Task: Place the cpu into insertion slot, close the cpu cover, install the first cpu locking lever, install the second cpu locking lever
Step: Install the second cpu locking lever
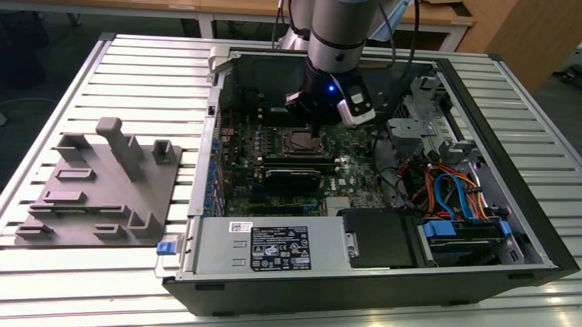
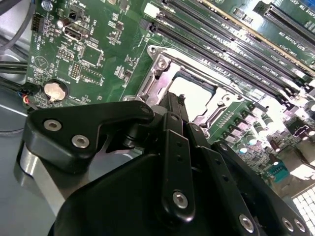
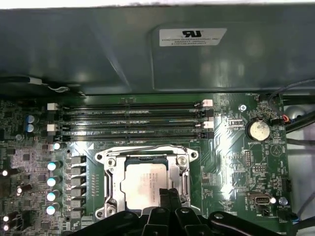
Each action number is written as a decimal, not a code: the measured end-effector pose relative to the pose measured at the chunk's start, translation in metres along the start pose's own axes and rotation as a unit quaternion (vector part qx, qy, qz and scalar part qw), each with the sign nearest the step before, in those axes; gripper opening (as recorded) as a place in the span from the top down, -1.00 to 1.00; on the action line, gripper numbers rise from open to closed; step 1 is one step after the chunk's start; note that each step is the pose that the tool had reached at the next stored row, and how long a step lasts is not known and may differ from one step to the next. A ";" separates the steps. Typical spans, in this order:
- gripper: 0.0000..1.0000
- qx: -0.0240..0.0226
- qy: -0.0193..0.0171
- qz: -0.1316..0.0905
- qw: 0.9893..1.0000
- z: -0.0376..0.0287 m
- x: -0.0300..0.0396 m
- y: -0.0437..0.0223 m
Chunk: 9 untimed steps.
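Observation:
The cpu (image 3: pixel 143 179) lies in the insertion slot (image 1: pixel 296 141) on the green motherboard, its dull silver top showing through the window of the cpu cover (image 3: pixel 110 183). The cover lies flat around the chip. My gripper (image 3: pixel 170 195) hangs just above the socket's near edge, its two black fingers pressed together and nothing between them. In the second wrist view the fingertips (image 2: pixel 173 104) point at the bright cpu (image 2: pixel 194 93) inside the silvery cover (image 2: pixel 160 73). In the exterior view the gripper (image 1: pixel 314 116) is over the board inside the open computer case.
Long black memory slots (image 3: pixel 133 118) run beside the socket, with the case wall (image 3: pixel 147 49) behind them. A coin battery (image 3: pixel 257 130) sits on the board. A grey power-supply box (image 1: pixel 264 245), a drive bay with coloured cables (image 1: pixel 446 191) and a grey fixture plate (image 1: pixel 100 191) are nearby.

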<state>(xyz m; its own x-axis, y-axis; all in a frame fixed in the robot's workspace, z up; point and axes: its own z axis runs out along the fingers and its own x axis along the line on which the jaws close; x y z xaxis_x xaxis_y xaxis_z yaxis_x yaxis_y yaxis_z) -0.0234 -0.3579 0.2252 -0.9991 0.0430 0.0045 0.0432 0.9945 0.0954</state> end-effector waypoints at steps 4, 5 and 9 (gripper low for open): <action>0.80 0.000 0.003 0.000 1.000 0.0000 0.0001 0.0000; 0.80 0.000 0.003 0.000 1.000 0.0001 0.0001 0.0000; 0.80 0.000 0.003 0.000 1.000 -0.0003 -0.0002 -0.0043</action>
<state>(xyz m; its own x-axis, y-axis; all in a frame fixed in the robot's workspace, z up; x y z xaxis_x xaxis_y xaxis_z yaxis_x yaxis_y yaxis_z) -0.0234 -0.3622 0.2251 -0.9990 0.0431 0.0106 0.0439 0.9945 0.0954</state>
